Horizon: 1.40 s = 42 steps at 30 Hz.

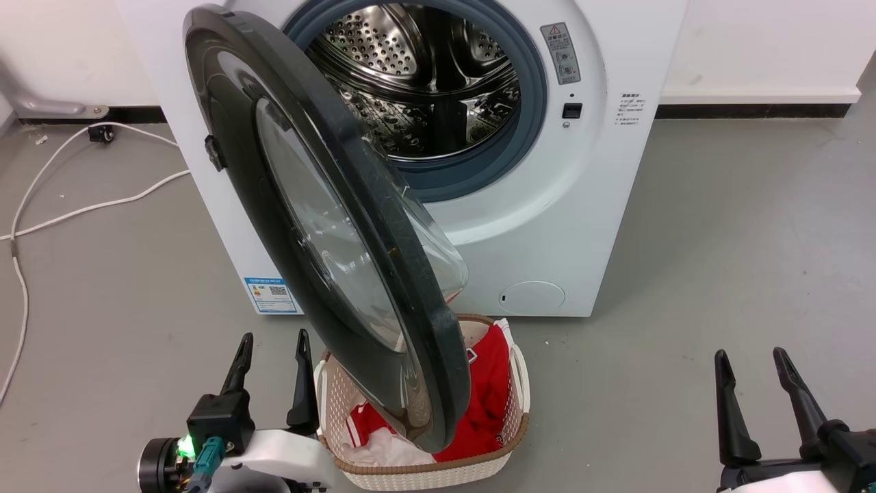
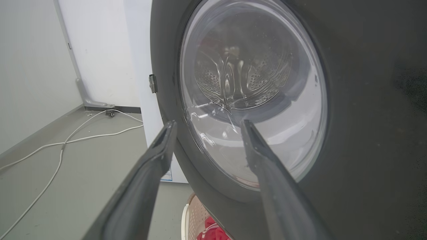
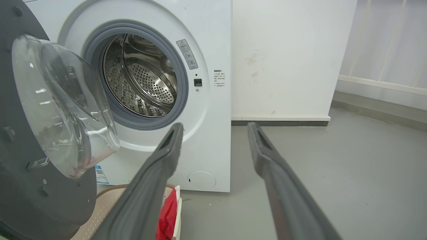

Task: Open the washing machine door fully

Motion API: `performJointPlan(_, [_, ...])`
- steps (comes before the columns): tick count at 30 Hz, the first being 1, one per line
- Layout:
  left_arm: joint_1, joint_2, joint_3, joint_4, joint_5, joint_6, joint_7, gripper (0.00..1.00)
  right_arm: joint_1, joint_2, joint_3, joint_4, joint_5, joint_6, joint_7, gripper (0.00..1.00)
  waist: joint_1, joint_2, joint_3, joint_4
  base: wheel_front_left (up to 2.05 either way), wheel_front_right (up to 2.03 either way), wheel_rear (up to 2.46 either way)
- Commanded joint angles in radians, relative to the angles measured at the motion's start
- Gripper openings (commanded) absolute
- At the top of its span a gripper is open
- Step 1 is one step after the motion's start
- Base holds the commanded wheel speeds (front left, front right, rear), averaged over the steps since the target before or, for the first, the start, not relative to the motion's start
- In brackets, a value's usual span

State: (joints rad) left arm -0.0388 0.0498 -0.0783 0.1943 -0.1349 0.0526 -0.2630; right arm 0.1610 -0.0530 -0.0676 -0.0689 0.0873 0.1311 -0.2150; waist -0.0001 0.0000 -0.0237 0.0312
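Both tools, my left tool (image 1: 274,335) and my right tool (image 1: 749,352), are spread wide and empty, while the washing machine door (image 1: 328,226) stands half open at the washer's (image 1: 547,226) left side, over the laundry basket (image 1: 517,404).

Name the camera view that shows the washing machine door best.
The head view: the whole washing machine door shows, swung out over the laundry basket. The left wrist view crops its outer face close up; the right wrist view shows its inner side and glass bowl, cut off left.
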Motion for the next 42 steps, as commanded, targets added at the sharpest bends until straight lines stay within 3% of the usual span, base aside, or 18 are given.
performJointPlan(1, [0.013, 0.001, 0.003, -0.001, 0.004, -0.005, -0.003, 1.0, -0.005, 0.005, 0.0, 0.002, 0.007, -0.001, -0.004, 1.0, 0.0001, 0.0, 0.001, -0.001, 0.0, 0.0, 0.0])
performJointPlan(9, [0.012, 0.001, 0.006, -0.001, 0.0, -0.004, -0.003, 1.0, -0.009, 0.005, 0.006, 0.005, 0.009, -0.001, -0.003, 1.0, 0.0001, 0.0, 0.0, -0.004, 0.0, 0.0, 0.0])
performJointPlan(10, [0.012, 0.001, 0.006, -0.002, -0.001, -0.004, -0.003, 0.51, -0.009, 0.005, 0.007, 0.004, 0.008, -0.001, -0.003, 1.0, 0.0001, 0.0, 0.0, -0.004, 0.0, 0.0, 0.0])
performJointPlan(11, [0.013, 0.001, 0.006, -0.003, -0.002, -0.003, -0.003, 0.2, -0.008, 0.005, 0.008, 0.003, 0.008, -0.001, -0.003, 1.0, 0.0001, 0.0, 0.0, -0.004, 0.0, 0.0, 0.0])
performJointPlan(12, [0.014, 0.001, 0.007, -0.003, -0.002, -0.004, -0.003, 0.0, -0.008, 0.005, 0.009, 0.003, 0.007, -0.001, -0.003, 1.0, 0.0001, 0.0, 0.0, -0.005, 0.0, 0.0, 0.0])
performJointPlan(25, [-0.003, 0.001, 0.018, -0.059, -0.007, -0.005, -0.003, 0.0, -0.008, 0.005, 0.014, 0.007, 0.014, -0.001, -0.008, 1.0, 0.0001, 0.0, 0.003, -0.002, 0.0, 0.0, 0.0])
performJointPlan(42, [-0.067, 0.001, 0.016, -0.416, 0.028, 0.006, -0.002, 0.0, -0.012, 0.005, 0.006, 0.016, 0.019, -0.001, -0.015, 1.0, 0.0001, 0.0, 0.001, 0.007, 0.0, 0.0, 0.0])
